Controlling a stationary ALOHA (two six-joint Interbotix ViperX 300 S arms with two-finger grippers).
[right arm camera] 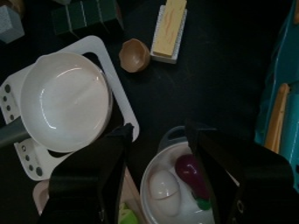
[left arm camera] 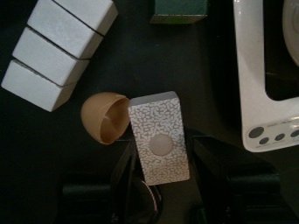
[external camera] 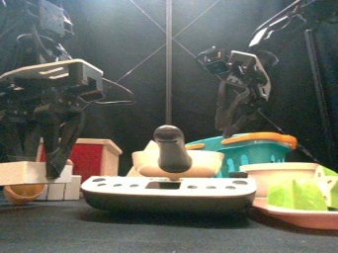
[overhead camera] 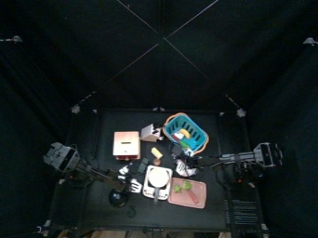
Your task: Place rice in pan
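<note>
The rice is a white speckled block (left arm camera: 158, 138). My left gripper (left arm camera: 170, 178) is shut on its near end and holds it low over the table's left side, partly over a tan egg-shaped piece (left arm camera: 103, 116). In the front view the gripper (external camera: 38, 148) hangs at the left with the block (external camera: 27, 173) between its jaws. The white pan (right arm camera: 65, 92) sits on a white toy stove (external camera: 169, 193) in the table's middle, its black handle (external camera: 168, 146) pointing to the front. My right gripper (right arm camera: 170, 166) is open and empty above a white bowl (right arm camera: 163, 206).
The white bowl holds an egg and a purple eggplant (right arm camera: 191, 171). A teal basket (external camera: 251, 153) stands at the back right and a pink plate with green pieces (external camera: 303, 203) at the front right. A red box (external camera: 93, 158), white blocks (left arm camera: 59, 48) and a butter stick (right arm camera: 172, 31) lie around the stove.
</note>
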